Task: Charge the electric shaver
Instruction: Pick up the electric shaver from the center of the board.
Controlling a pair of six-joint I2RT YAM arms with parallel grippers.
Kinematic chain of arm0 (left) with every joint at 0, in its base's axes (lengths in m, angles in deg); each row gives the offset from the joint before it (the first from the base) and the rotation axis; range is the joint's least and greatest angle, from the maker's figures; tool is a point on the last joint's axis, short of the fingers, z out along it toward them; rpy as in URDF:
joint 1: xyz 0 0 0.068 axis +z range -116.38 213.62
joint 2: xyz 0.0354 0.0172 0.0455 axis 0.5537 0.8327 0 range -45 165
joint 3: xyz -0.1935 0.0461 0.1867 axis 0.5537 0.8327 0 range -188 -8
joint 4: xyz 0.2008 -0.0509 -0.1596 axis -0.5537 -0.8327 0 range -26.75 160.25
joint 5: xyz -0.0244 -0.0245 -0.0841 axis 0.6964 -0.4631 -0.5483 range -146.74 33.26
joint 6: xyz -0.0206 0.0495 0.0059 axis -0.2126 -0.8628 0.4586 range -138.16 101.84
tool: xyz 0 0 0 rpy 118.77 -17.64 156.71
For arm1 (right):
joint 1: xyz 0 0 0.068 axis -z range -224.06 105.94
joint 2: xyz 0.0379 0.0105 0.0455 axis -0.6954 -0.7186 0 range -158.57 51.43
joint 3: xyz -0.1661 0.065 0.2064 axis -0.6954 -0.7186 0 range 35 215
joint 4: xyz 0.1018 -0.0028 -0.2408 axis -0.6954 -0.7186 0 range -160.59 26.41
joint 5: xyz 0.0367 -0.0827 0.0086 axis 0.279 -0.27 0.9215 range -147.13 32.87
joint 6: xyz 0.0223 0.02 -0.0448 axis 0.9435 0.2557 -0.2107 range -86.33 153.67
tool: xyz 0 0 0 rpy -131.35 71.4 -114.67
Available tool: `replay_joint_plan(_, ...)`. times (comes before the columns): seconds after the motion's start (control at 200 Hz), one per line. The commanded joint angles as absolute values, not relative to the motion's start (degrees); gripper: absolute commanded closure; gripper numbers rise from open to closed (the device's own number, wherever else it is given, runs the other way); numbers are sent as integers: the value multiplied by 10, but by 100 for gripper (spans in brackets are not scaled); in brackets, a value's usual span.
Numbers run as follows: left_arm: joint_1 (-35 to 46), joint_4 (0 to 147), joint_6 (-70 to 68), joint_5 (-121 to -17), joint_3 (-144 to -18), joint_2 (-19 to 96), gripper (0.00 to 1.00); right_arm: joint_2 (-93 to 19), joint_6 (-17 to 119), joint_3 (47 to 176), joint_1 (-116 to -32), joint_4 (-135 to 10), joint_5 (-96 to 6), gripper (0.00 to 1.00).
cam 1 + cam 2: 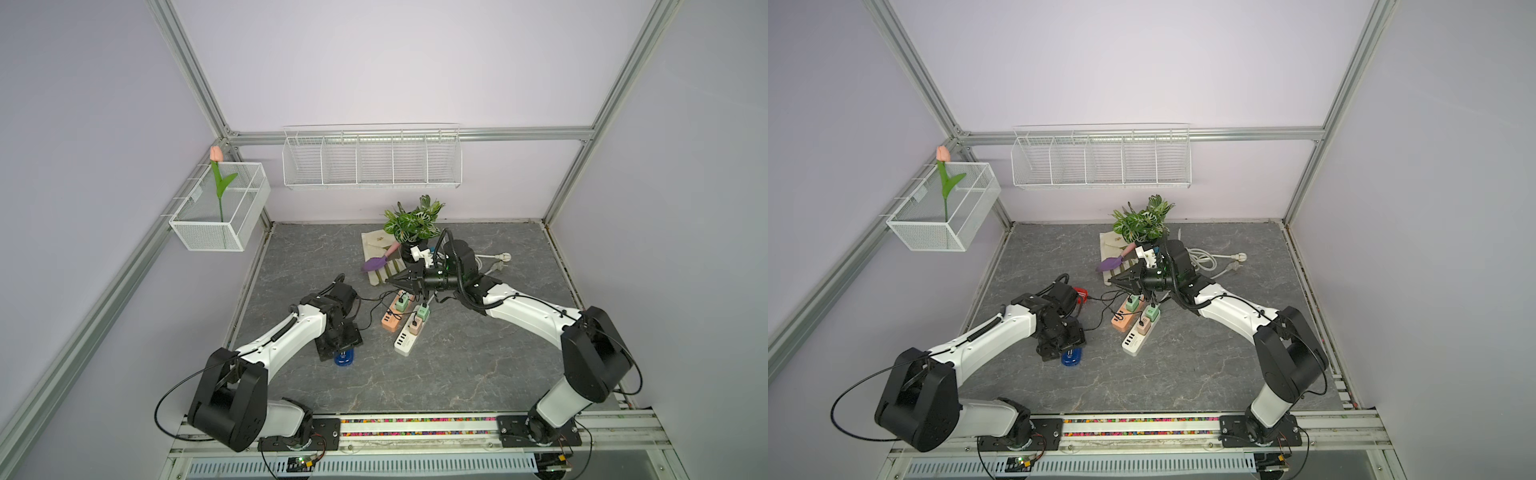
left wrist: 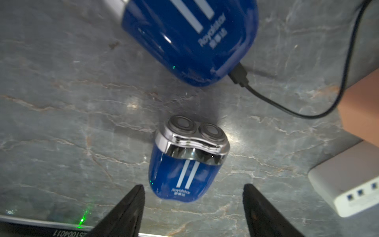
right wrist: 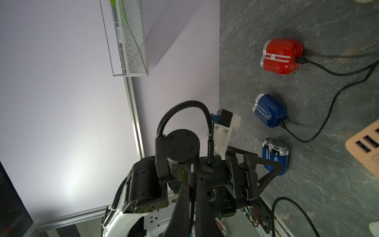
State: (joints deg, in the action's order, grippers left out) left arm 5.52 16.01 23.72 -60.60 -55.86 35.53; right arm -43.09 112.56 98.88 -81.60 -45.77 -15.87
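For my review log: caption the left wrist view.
Open left pincer straddles a blue shaver; a second blue shaver has its cable plugged in.

right fingers (image 3: 202,205) pinch cable plug (image 3: 192,178) (tip exposed)

Blue shaver (image 2: 187,174) with two white stripes, silver head. Second shaver (image 2: 190,41) blue, same stripes. Third shaver (image 3: 282,56) red, white-striped. Grey veined table (image 1: 457,374). Peach strip (image 1: 390,322), white strip (image 1: 405,343). Black cable (image 3: 192,177).
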Motion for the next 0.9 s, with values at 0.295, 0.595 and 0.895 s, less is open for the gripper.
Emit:
replay_joint_plan(0.295,42,220,201,-551,-539,408,26,-429,1140,975,-808,-425,-148,93)
replay_joint_plan(0.595,41,256,227,-576,-523,441,42,-430,1149,972,-804,-414,-149,93)
replay_joint_plan(0.895,41,227,284,-600,-550,400,93,-431,1135,948,-799,-396,-139,93)
